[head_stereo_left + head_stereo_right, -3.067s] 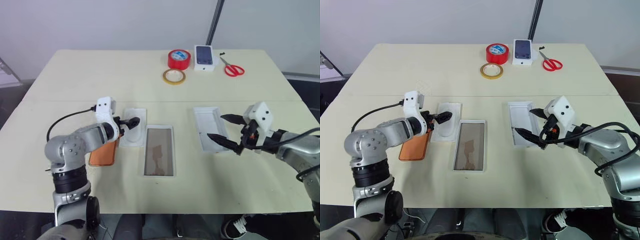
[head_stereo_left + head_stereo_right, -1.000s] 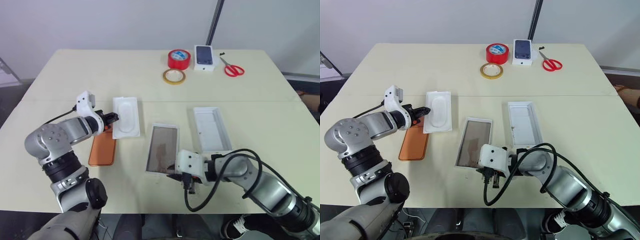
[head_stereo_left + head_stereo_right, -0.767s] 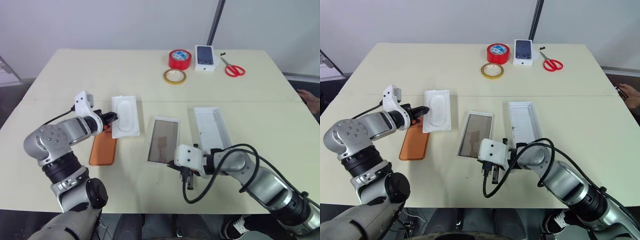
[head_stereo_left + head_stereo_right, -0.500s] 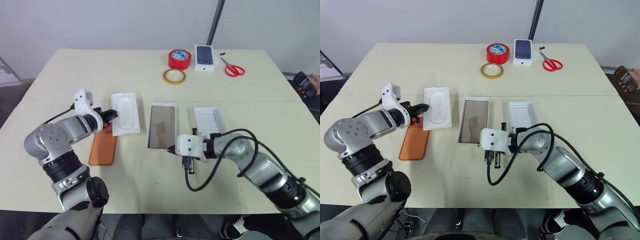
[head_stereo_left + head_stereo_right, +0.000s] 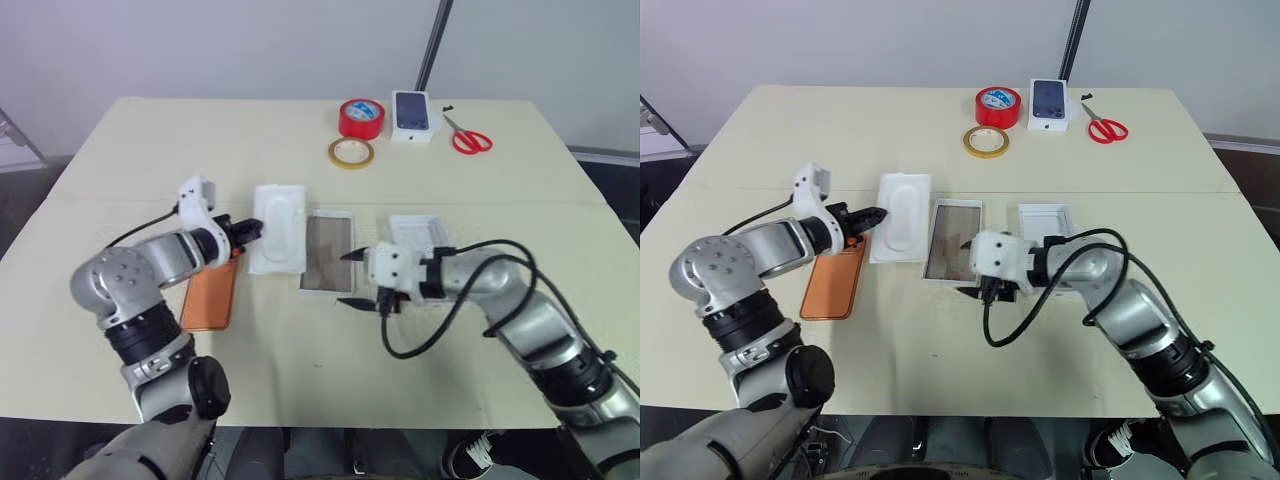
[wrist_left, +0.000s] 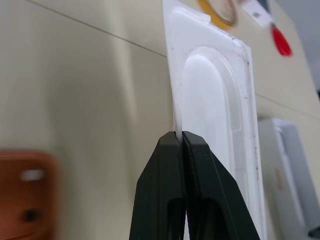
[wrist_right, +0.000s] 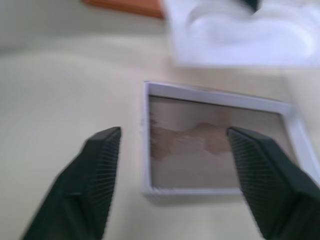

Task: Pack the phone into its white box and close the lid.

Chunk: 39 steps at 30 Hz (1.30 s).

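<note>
The box (image 5: pixel 327 252) lies long axis running away from the robot. The right gripper (image 5: pixel 352 278) gapes empty at its near end. The left gripper (image 5: pixel 875 213) pinches the insert (image 5: pixel 902 229).

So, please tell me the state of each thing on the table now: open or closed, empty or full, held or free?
phone: lying flat on the table, not packed
white box: open, empty, brownish floor showing
lid: off the box, lying beside it, partly behind the right arm
moulded insert: gripped at its edge
left gripper: shut on the insert
right gripper: open, holding nothing, at the box's near end
small printed box: closed
scissors: lying free
</note>
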Motion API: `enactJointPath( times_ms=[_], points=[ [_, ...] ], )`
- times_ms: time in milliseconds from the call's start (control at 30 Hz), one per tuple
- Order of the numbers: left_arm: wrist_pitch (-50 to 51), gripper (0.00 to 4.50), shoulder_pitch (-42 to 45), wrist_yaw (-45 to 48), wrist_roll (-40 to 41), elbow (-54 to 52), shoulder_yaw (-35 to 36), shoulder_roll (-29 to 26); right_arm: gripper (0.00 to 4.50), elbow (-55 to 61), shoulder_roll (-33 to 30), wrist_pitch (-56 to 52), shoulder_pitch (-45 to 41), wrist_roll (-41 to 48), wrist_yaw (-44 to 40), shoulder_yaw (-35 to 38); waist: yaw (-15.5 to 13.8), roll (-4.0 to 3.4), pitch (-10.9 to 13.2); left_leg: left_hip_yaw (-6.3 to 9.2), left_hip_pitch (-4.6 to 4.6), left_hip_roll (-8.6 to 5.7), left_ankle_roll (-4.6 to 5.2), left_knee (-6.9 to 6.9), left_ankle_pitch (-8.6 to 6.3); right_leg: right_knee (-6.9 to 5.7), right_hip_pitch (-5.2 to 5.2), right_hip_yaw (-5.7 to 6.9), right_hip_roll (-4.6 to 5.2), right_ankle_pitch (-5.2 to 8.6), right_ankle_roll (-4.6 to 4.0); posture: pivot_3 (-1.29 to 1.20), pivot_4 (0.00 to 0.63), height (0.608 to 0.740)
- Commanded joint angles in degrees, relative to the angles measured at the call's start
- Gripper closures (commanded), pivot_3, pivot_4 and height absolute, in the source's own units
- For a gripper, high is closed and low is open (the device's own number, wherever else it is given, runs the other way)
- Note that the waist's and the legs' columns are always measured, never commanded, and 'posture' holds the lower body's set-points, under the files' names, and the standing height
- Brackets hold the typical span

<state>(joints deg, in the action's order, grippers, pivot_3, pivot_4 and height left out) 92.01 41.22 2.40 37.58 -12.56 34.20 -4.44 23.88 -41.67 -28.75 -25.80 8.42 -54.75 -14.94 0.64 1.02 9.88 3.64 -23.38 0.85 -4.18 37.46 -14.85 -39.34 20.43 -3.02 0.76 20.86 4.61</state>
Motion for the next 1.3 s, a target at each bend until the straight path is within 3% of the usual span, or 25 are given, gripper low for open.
enactJointPath(
  times_ms=[33,467,567,800,867,967,1133,1300],
  points=[
    [0.49,4.50,-0.96,-1.49,2.15,-2.61,-3.34,1.10,1.18,2.72,-0.88,-2.36,1.32,2.98,0.67,5.25,0.23,0.00,0.00,0.00,0.00,0.01,0.02,-0.01,-0.01,0.00,0.01,0.00,-0.01,0.00,0.00,0.00,0.150,0.740],
    [-2.47,4.50,-1.41,-3.20,-3.13,2.35,-7.50,6.52,1.18,4.80,-2.98,-4.63,4.21,4.00,3.15,9.54,-0.03,0.00,0.00,-0.02,0.01,-0.01,0.16,-0.02,-0.08,0.00,0.01,-0.03,-0.04,0.00,0.00,0.00,0.150,0.740],
    [-4.84,3.54,-1.38,-2.90,-4.03,4.15,-8.41,7.34,1.12,5.07,-3.10,-4.63,4.50,4.14,3.51,9.59,0.00,0.00,0.01,-0.03,0.00,-0.01,0.00,-0.02,0.00,0.00,0.02,-0.03,-0.05,0.00,0.00,0.00,0.150,0.740],
    [-9.38,0.02,0.23,-2.51,-2.93,6.10,-7.20,8.62,1.12,5.63,-2.36,-4.64,4.39,3.95,4.70,8.37,0.01,0.01,0.01,-0.04,0.01,0.00,0.00,-0.03,0.00,0.00,0.02,-0.03,-0.06,0.00,0.00,0.00,0.150,0.740],
    [-9.32,0.02,0.89,-1.72,-1.54,4.92,-6.20,8.09,1.12,5.30,-1.56,-5.14,3.33,3.59,5.58,7.55,0.04,0.01,0.01,-0.04,0.01,0.00,0.00,-0.03,0.00,0.00,0.02,-0.03,-0.06,0.00,0.00,0.00,0.150,0.740],
    [-9.14,0.00,1.60,-0.17,0.10,3.07,-5.25,6.12,1.98,4.34,0.26,-6.71,1.10,2.92,7.43,5.89,0.33,0.01,0.01,-0.04,0.02,0.01,-0.01,-0.04,0.01,0.00,0.02,-0.02,-0.07,0.00,0.00,0.00,0.150,0.740],
    [-14.06,0.00,-1.75,6.96,0.07,-0.63,-10.21,-4.10,4.48,-0.06,5.76,-11.63,-5.09,-0.57,12.89,1.44,0.41,0.00,0.01,-0.04,0.03,0.05,-0.15,-0.11,0.09,-0.02,0.08,-0.02,-0.11,0.00,0.00,0.00,0.150,0.740],
    [-27.56,0.00,-12.89,23.32,-4.39,-3.89,-21.07,-23.90,4.48,-5.91,11.58,-12.18,-10.40,-5.48,17.77,-3.57,0.86,-0.04,0.02,-0.09,0.03,0.05,-0.24,-0.27,0.14,0.00,0.21,-0.08,-0.10,0.00,-0.01,0.00,0.150,0.740]
  ],
)
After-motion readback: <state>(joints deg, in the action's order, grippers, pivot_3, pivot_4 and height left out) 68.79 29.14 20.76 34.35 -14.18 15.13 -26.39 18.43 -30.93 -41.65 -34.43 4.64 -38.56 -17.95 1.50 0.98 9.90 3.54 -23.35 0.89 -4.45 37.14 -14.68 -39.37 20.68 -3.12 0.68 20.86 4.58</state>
